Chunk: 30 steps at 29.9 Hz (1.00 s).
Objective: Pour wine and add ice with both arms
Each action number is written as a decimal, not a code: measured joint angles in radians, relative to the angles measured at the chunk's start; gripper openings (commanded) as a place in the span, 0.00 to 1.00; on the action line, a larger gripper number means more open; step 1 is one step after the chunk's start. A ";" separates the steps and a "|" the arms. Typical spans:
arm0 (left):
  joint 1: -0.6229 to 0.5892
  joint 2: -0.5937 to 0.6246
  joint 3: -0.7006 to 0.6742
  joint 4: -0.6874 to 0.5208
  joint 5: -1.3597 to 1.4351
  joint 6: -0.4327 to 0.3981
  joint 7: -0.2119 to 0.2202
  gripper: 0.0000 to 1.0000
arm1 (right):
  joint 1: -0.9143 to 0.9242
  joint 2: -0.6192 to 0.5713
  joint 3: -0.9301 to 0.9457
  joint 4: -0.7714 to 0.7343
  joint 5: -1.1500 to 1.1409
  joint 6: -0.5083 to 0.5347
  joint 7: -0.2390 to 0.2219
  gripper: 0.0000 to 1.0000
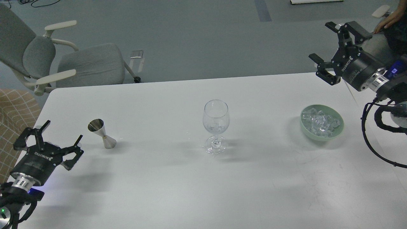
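A clear wine glass [216, 124] stands upright mid-table with an ice cube or two in its bowl. A steel jigger [101, 134] stands upright on the left. A green bowl [338, 132] on the right holds the ice [320, 121], several small clear cubes. My left gripper [62, 131] is open and empty at the table's left edge, left of the jigger. My right gripper [321, 39] is open and empty, raised beyond the table's far right edge, above and behind the bowl.
The white table [203, 184] spans the view. A grey office chair [63, 60] stands beyond its far left corner. A person's hand [386, 20] rests on another chair at the top right. A checked cushion [14, 111] sits at the left edge.
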 measured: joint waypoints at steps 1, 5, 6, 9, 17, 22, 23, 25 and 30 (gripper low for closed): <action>-0.033 0.001 0.007 -0.001 0.002 0.001 0.000 0.98 | -0.009 -0.021 0.000 0.014 -0.037 -0.004 0.000 1.00; -0.145 0.002 0.055 0.000 0.007 0.006 -0.001 0.98 | -0.074 -0.123 0.001 0.103 -0.253 -0.053 0.005 1.00; -0.171 0.002 0.067 0.000 0.007 0.007 0.000 0.98 | -0.094 -0.145 0.001 0.127 -0.309 -0.071 0.006 1.00; -0.254 0.001 0.108 0.001 0.007 0.025 0.008 0.98 | -0.146 -0.191 0.001 0.185 -0.478 -0.131 0.012 1.00; -0.376 0.003 0.189 0.010 0.042 0.085 0.010 0.98 | -0.244 -0.203 0.002 0.228 -0.985 -0.329 0.014 1.00; -0.401 0.000 0.206 0.010 0.117 0.089 0.008 0.98 | -0.297 -0.158 0.002 0.217 -1.251 -0.383 0.013 1.00; -0.402 -0.001 0.207 0.010 0.123 0.090 0.007 0.98 | -0.303 -0.148 0.002 0.213 -1.288 -0.386 0.013 1.00; -0.402 -0.001 0.210 0.010 0.127 0.090 0.007 0.98 | -0.316 -0.131 0.002 0.199 -1.360 -0.387 0.013 1.00; -0.397 -0.002 0.211 0.010 0.128 0.090 0.007 0.98 | -0.327 -0.104 0.002 0.170 -1.448 -0.388 0.012 1.00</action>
